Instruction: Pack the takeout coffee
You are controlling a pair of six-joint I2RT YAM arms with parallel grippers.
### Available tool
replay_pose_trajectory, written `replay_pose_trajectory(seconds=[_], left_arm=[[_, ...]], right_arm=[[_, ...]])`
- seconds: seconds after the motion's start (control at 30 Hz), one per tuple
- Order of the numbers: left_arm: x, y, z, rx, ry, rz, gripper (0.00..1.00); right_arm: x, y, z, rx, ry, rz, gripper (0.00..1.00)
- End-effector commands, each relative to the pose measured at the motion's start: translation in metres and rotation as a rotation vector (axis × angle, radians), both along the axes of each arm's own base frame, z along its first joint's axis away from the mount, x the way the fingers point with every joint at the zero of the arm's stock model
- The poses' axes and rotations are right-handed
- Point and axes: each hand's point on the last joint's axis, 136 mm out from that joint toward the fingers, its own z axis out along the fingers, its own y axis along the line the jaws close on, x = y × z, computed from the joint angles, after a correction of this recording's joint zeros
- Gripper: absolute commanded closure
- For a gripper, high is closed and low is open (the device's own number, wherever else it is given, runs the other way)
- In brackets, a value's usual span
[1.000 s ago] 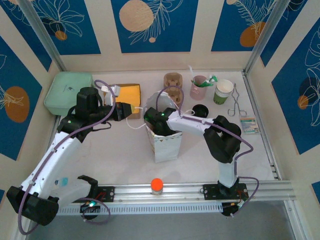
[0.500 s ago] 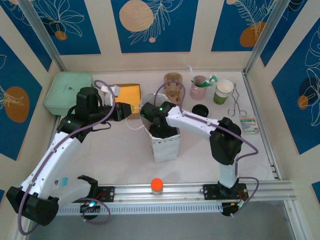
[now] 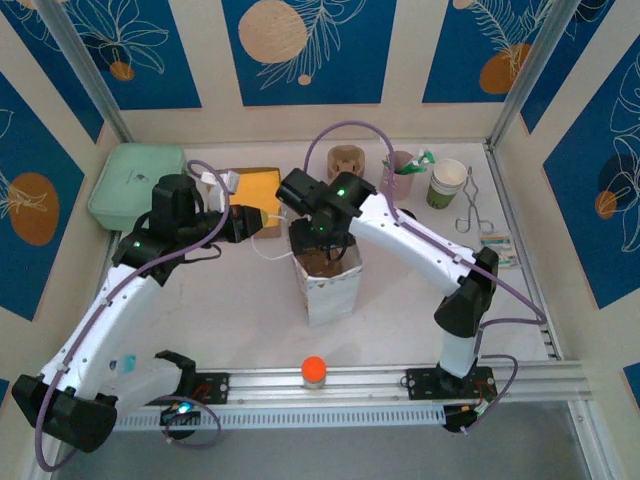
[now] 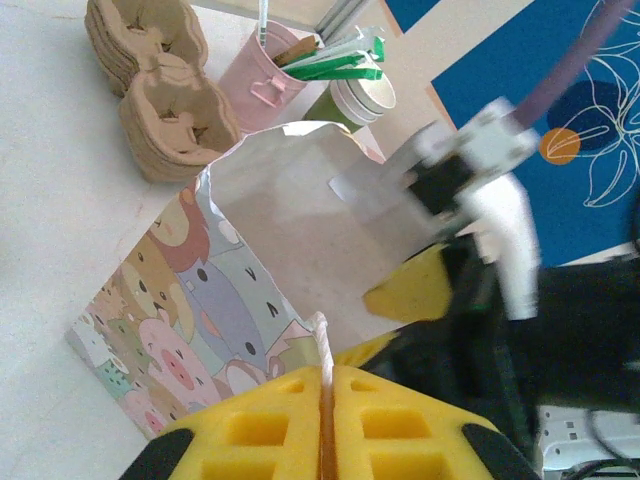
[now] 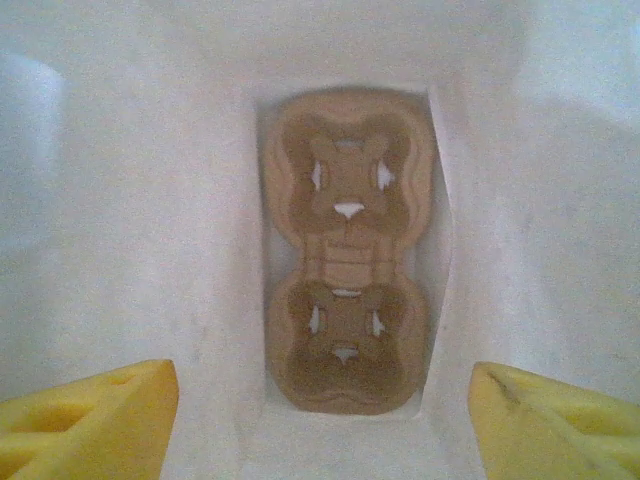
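Seemingly the coffee (image 3: 404, 213) stands on the surface (image 3: 240, 300) just right of centre in the top view, below the pink cup (image 3: 398, 172), mostly hidden by the right arm (image 3: 420, 240). It is likely light, thin-walled and spillable, so grasp the paper wall under the lid, gently and upright. The right fingers (image 5: 90, 415) are spread empty over the bag (image 4: 200, 290), a carrier (image 5: 345, 300) at its bottom. The left fingers (image 4: 260, 425) pinch the bag's white cord handle.

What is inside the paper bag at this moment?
A brown two-well cardboard cup carrier lies flat on the floor of the paper bag, both wells empty. Anything beneath the carrier is covered.
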Motion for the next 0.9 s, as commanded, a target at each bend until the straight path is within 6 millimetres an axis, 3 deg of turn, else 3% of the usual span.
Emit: replay_pose_trajectory(seconds=[0.0,0.17,0.33,0.5,0.7,0.77,0.87], left_arm=[[-0.002,0.003,0.014,0.001,-0.056,-0.001,0.9],[-0.002,0.002,0.012,-0.004,-0.056,-0.007,0.89],[-0.002,0.001,0.012,-0.005,-0.058,-0.01,0.89],[-0.002,0.001,0.013,-0.007,-0.059,-0.011,0.89],[-0.002,0.0,0.012,-0.009,-0.058,-0.015,0.89],[-0.002,0.0,0.013,-0.009,-0.061,-0.016,0.9],[-0.002,0.0,0.015,-0.009,-0.069,-0.019,0.89]], right_arm=[[-0.004,-0.019,0.036,-0.023,-0.061,0.022,0.23],[0.005,-0.028,0.074,-0.005,-0.146,0.02,0.23],[0.022,-0.043,0.086,-0.001,-0.185,-0.008,0.23],[0.035,-0.05,0.07,-0.01,-0.153,-0.025,0.25],[0.041,-0.054,0.033,-0.006,-0.075,-0.04,0.35],[0.04,-0.052,0.027,0.003,-0.063,-0.034,0.42],[0.037,-0.05,0.025,0.006,-0.061,-0.023,0.63]])
